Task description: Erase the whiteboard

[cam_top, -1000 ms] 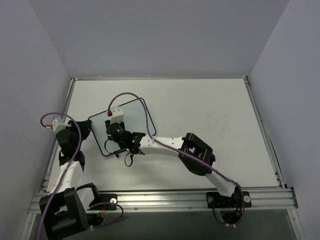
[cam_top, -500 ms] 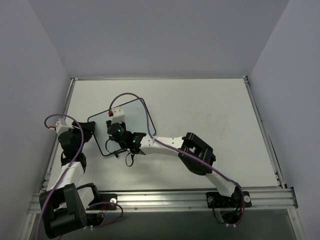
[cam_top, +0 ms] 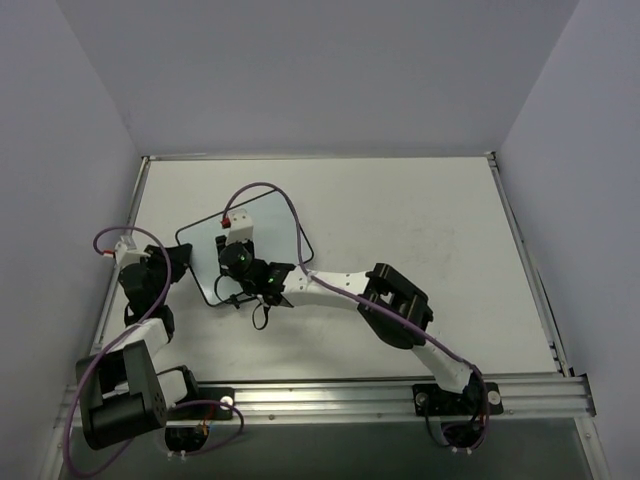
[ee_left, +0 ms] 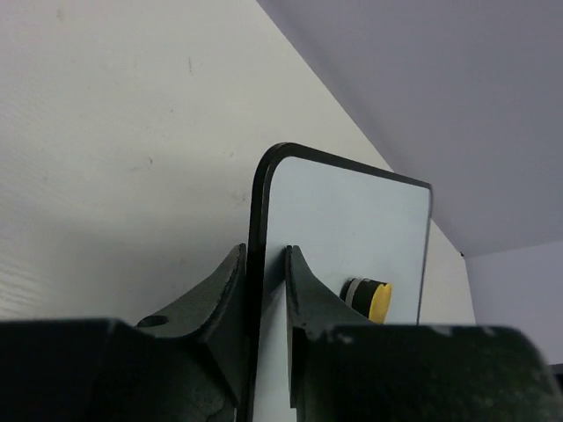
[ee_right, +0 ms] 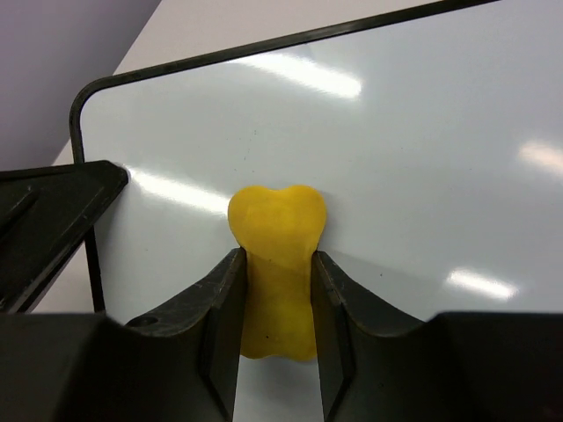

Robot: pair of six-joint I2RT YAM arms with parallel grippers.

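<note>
The whiteboard (cam_top: 272,226), white with a thin black rim, lies left of the table's middle. My left gripper (cam_top: 180,260) is closing on its left edge; in the left wrist view the fingers (ee_left: 230,280) stand around the black rim of the board (ee_left: 352,220). My right gripper (cam_top: 230,270) is shut on the small yellow eraser (ee_right: 277,230) and presses its tip flat against the board (ee_right: 405,149). The eraser also shows in the left wrist view (ee_left: 379,301). The board surface in view shows no marks.
The white table (cam_top: 420,220) is enclosed by grey walls on three sides. A metal rail (cam_top: 350,395) with both arm bases runs along the near edge. A purple cable (cam_top: 270,192) loops over the board.
The board and both grippers have shifted slightly. The left arm's lower links have swung. The left gripper has closed further; the right grip is unchanged.
</note>
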